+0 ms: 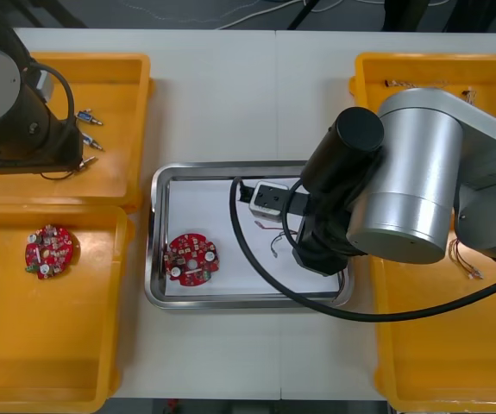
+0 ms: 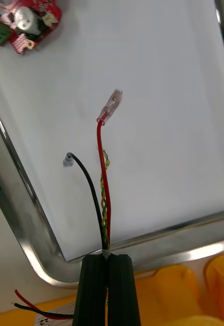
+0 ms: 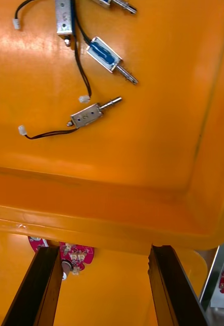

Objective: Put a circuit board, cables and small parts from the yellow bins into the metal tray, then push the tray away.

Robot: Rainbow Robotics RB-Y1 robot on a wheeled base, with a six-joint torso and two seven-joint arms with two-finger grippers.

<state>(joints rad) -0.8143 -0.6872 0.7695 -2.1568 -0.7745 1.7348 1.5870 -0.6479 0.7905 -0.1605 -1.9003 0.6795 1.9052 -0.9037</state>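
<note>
Right gripper (image 2: 108, 257): fingers pressed together on the butt end of a cable (image 2: 100, 168), a red lead, a black lead and a yellow-green twist pinched as one bundle. The cable hangs over the white inside of the metal tray (image 1: 157, 259), on the side away from the circuit board (image 1: 191, 259) already lying there. We cannot tell whether its tips touch the liner. Its long axis runs straight out from the fingers toward the tray's middle. The red lead with its clear terminal reaches farthest, and the shorter black lead bends off to one side. We judge the main risk to be at the held end. The fingers sit above the tray's rim, close to the yellow bin beyond it, so opening here could drop the butt end on the rim. The cable could then slide or spring out, draped over the edge. Thin wires may also cling to a finger on release and be dragged back out. Loose red and black leads (image 2: 28, 300) show by the finger's base outside the tray, and we cannot tell if they belong to this cable. Left gripper (image 3: 104, 249): fingers spread with nothing between them, over the far left yellow bin (image 3: 142, 168), near the small metal parts (image 3: 86, 115).
</note>
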